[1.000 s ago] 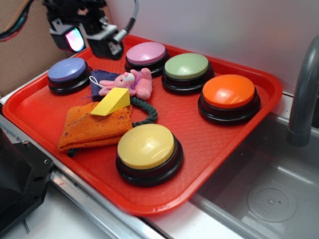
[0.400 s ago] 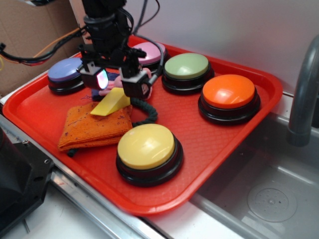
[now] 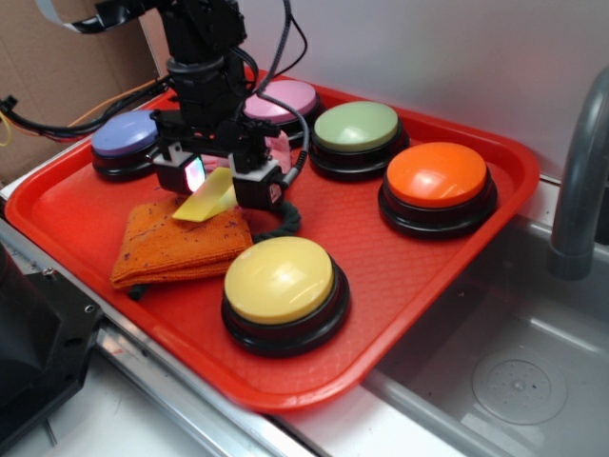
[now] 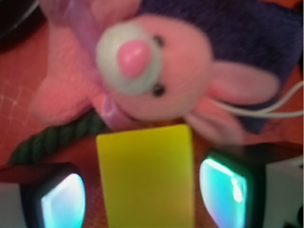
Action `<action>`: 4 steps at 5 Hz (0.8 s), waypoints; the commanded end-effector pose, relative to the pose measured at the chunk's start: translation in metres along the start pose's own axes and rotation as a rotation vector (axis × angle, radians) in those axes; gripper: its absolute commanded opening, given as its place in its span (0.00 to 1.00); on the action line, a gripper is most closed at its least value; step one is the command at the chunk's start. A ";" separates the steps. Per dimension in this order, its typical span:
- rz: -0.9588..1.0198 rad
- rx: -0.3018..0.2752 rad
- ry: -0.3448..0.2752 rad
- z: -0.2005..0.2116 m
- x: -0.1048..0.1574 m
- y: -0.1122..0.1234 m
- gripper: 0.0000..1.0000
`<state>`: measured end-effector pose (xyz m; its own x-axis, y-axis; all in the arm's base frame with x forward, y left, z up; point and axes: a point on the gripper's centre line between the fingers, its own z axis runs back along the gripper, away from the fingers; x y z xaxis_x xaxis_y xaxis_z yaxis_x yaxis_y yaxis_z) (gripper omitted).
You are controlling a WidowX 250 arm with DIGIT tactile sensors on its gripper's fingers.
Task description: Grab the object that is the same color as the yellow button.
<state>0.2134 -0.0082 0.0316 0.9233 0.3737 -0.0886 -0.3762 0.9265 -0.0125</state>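
Behind the yellow button [image 3: 279,279], on the orange cloth [image 3: 181,246], I see the yellow wedge [image 3: 209,201]; my gripper [image 3: 215,179] points straight down, fingers spread either side of it. Wrist view: wedge [image 4: 146,176] between both pads [image 4: 222,189], gaps showing, pink bunny [image 4: 152,76] just beyond.

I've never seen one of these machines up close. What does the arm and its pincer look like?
The arm is black and blocky, with black cables looping off it. Its pincer ends in two boxy black fingers whose inner pads glow pale blue-green, plainest in the wrist view. No markings are readable.
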 end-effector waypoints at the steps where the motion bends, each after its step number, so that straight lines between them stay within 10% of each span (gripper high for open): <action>1: -0.030 0.004 -0.047 0.004 0.000 -0.002 0.06; 4: -0.244 0.014 -0.182 0.078 -0.002 -0.024 0.00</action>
<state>0.2203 -0.0288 0.0953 0.9879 0.1521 0.0308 -0.1527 0.9882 0.0160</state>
